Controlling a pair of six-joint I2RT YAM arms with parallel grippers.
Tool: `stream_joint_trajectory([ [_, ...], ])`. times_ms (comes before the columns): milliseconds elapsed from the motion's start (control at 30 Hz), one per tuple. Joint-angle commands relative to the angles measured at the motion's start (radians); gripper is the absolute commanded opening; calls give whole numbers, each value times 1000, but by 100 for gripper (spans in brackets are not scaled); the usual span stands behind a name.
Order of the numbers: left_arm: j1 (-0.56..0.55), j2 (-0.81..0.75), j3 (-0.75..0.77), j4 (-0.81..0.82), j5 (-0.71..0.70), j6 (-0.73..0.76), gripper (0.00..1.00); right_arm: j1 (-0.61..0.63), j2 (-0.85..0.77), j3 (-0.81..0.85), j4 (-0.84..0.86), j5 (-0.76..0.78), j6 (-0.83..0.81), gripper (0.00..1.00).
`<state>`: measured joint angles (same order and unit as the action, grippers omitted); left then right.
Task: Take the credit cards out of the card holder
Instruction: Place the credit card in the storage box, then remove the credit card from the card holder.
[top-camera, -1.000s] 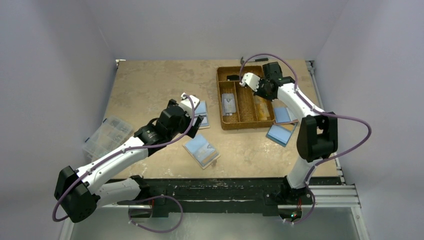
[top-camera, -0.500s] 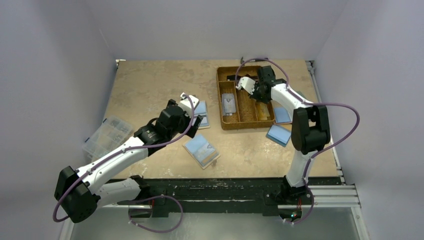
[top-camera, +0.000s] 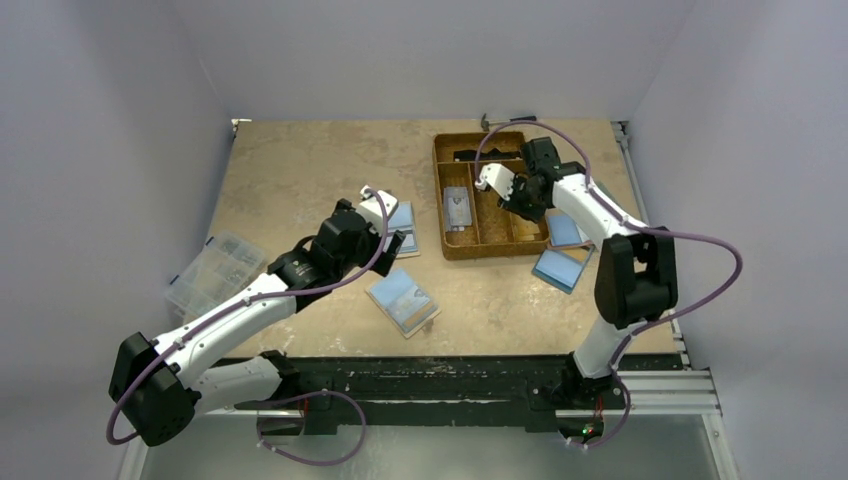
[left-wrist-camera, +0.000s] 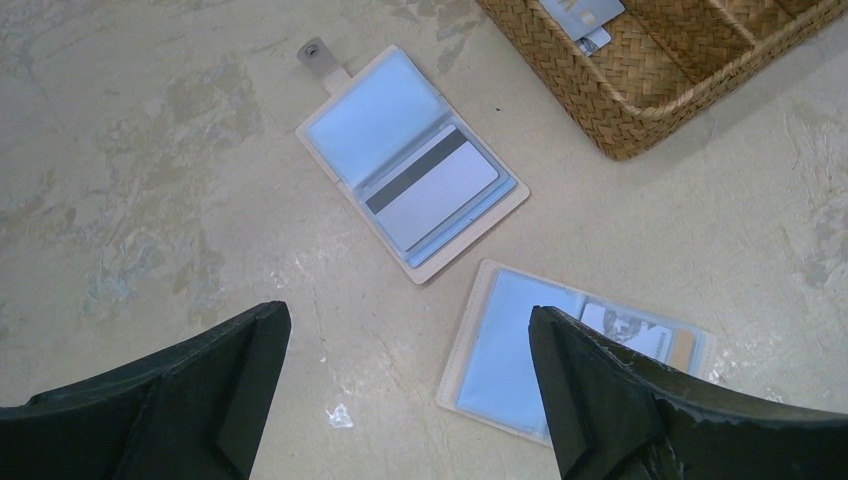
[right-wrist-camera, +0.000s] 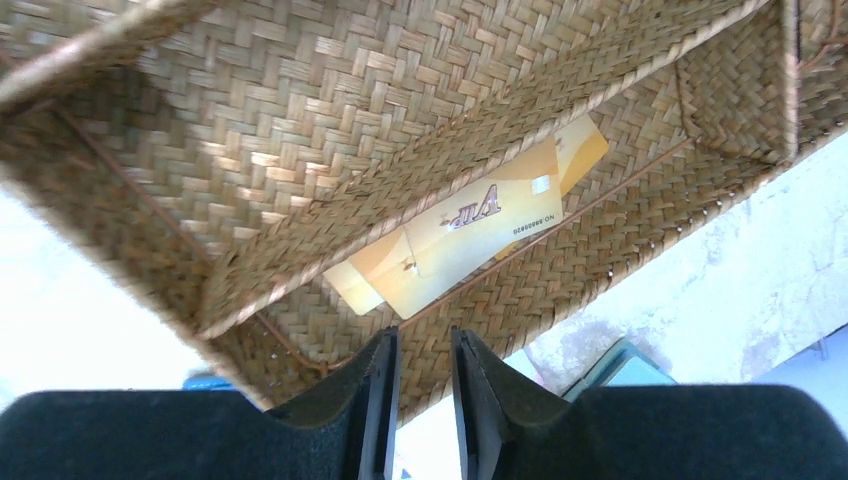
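Note:
An open tan card holder lies on the table with a grey striped credit card on its light blue inner face. It also shows in the top view. A second open holder lies nearer, at the middle of the top view. My left gripper is open and empty, above the table between them. My right gripper hovers over the woven tray with its jaws a narrow gap apart and nothing between them. Gold cards lie in the tray.
The brown tray stands at the back right and holds a grey card. Two more blue-faced holders lie to the right of it. A clear organiser box sits at the left table edge.
My right gripper swung left over the tray's back, then came a little nearer and right over the tray. The left arm and the holders have not moved.

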<state>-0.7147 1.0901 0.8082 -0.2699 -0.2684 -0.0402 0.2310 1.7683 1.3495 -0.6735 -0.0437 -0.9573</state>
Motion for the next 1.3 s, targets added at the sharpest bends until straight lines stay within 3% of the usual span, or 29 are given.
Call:
stream_joint_trajectory([
  [0,7,-6,0,39,28,1,97,3,-97,28,-80,-77,42,34],
  [200,13,-7,4,47,134,-4,96,4,-248,24,-150,-309,111,43],
  [400,14,-14,0,73,276,-18,95,-17,-452,-108,-123,-612,143,58],
  [533,14,-17,-7,106,362,-103,96,-68,-572,-238,-46,-832,201,75],
  [633,14,-27,-33,139,375,-217,95,-112,-648,-357,33,-973,240,98],
  [767,14,-43,-53,115,351,-360,95,-123,-690,-458,76,-1076,279,99],
  [1000,14,-121,-147,85,325,-542,91,-125,-703,-493,124,-1056,315,99],
  [1267,10,-77,-160,-36,258,-578,84,-125,-673,-483,128,-1012,322,99],
])
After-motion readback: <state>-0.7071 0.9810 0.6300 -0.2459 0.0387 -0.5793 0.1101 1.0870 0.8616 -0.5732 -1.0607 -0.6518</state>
